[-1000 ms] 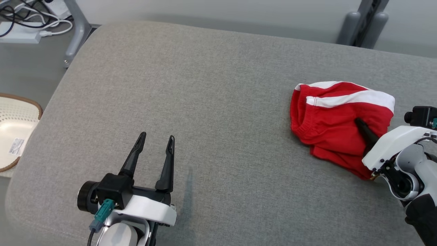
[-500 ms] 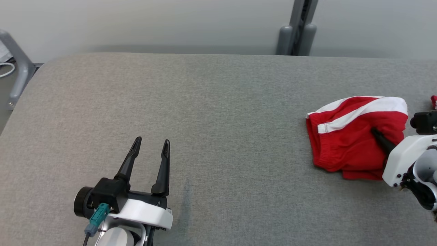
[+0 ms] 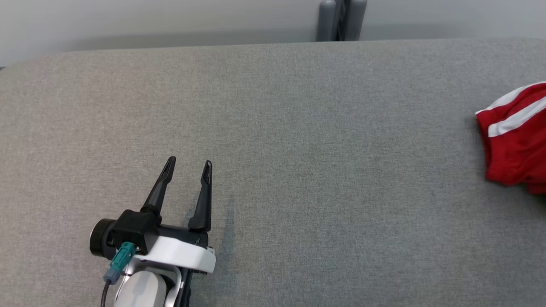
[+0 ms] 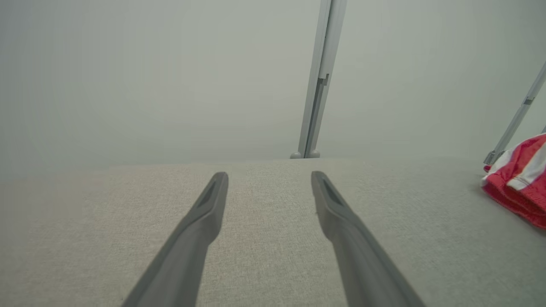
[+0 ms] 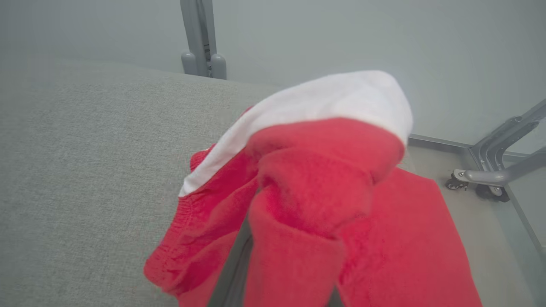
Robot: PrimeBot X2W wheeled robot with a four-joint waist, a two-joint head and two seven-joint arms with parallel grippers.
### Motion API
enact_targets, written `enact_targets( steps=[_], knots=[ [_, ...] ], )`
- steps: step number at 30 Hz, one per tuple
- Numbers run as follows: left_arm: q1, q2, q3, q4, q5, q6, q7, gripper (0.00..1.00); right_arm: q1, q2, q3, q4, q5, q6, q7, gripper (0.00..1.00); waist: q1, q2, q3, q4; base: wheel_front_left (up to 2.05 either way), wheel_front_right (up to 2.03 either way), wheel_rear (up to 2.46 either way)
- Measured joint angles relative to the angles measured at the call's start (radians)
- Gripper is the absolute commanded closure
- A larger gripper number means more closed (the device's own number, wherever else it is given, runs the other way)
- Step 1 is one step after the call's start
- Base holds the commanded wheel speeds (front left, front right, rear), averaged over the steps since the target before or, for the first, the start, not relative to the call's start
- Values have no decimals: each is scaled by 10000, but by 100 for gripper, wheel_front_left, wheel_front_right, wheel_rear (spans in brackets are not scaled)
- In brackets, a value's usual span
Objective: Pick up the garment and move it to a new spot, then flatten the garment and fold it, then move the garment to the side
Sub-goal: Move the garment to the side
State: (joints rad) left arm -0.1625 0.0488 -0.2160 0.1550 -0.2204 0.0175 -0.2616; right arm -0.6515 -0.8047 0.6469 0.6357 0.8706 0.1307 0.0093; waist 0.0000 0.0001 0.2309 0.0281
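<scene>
Head camera has swung; garment (image 3: 514,140) now sits further right of the left gripper (image 3: 187,167); that gripper is spread wide, empty, well apart from it; right gripper (image 5: 236,268) is clamped inside the bunched red-white fabric, which drapes over its fingers.

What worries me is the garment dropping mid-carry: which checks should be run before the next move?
1. Right gripper shut on the red shorts: ok, cloth is bunched over its fingers.
2. Red shorts lifted off the grey padded surface: cannot tell.
3. Left gripper open, holding nothing: ok.
4. Whole of the red shorts inside the head view: not ok, cut off at the right edge.
5. Red shorts flat enough to fold: not ok, crumpled.
</scene>
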Motion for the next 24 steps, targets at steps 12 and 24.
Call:
enact_targets(
  steps=[12, 24],
  knots=[
    [-810, 0, -295, -73, -31, -90, 0, 0, -200, -1856, -711, 662, -1118, 2, -10, 100, 0, 0, 1465, 150, 0, 0, 0],
    [-1560, 2, -1108, -31, -278, 29, 0, 0, -157, -2397, -1582, 1870, -3195, 2, -368, 100, 0, 0, 2796, 533, 0, 0, 0]
  ],
)
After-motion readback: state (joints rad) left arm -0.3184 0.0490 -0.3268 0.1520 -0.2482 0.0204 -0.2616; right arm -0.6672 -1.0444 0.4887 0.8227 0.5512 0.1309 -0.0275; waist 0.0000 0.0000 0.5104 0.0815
